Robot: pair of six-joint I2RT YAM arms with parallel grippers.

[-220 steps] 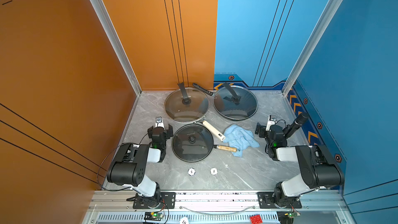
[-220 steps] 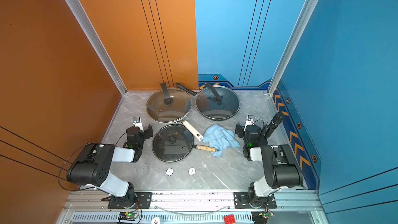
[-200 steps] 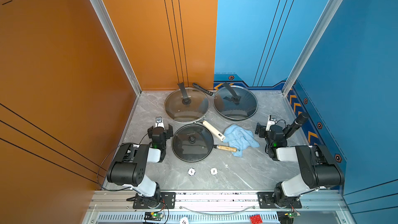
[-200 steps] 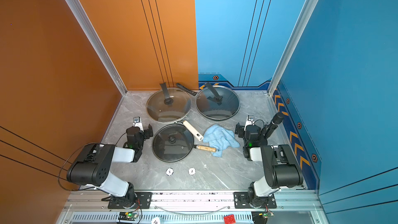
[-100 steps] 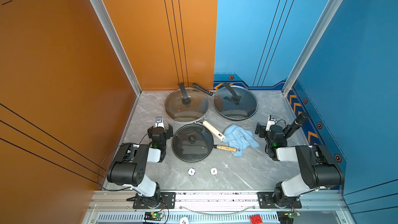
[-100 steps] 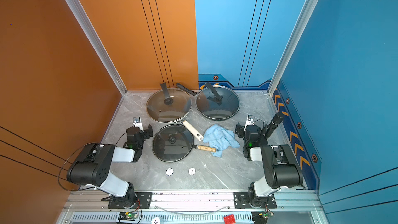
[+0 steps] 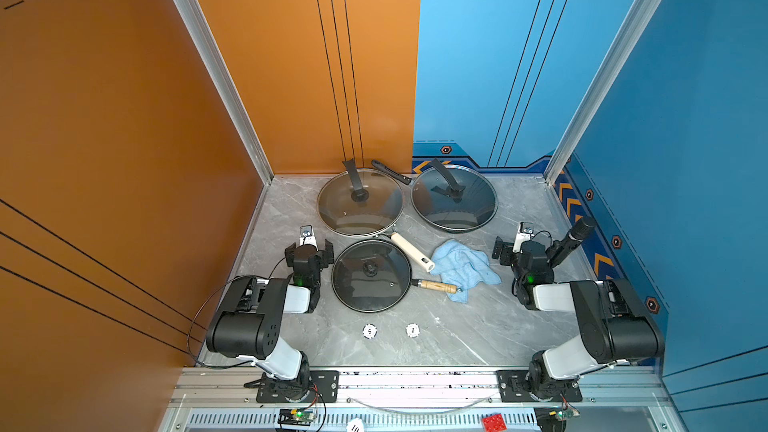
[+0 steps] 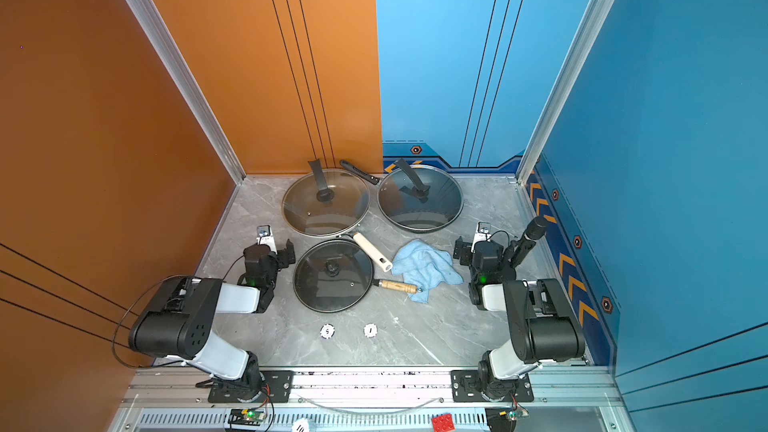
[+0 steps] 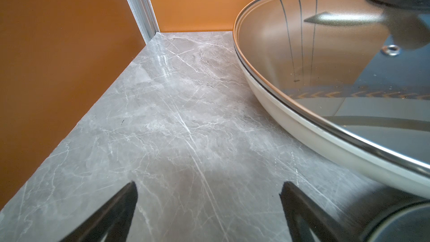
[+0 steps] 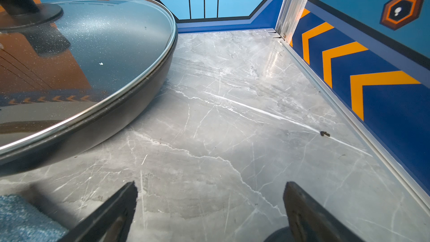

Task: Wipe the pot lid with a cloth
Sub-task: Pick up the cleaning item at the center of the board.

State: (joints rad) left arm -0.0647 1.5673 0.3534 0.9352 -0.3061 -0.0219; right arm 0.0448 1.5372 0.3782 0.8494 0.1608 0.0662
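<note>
Grey marble tabletop (image 7: 457, 347), orange wall (image 7: 124, 118) on our left, blue wall (image 7: 685, 118) on our right. Nothing started yet imo.

Cloth (image 7: 463, 265) lies crumpled on the marble, right of centre, between the front pan's wooden handle (image 7: 436, 285) and the right gripper (image 10: 210, 186). Handle end sits over the cloth's near edge. So we read the right arm as the picker: it's closest, and a blue corner shows in the right wrist view.

Right jaws wide apart, empty, low over bare marble. Left gripper (image 9: 209, 188) same: jaws apart, nothing between, parked just beside the front pan. Prob free to steady a pan while we wipe.

3 glass lids, all seated on pans, knobs up, so top faces are exposed: front lid (image 7: 374, 288), white pan's lid (image 7: 359, 203) and dark pan's lid (image 7: 454, 198) at back. Can't tell which is the target; front lid's nearest the cloth. Risk: handle pins the cloth on lift.
</note>
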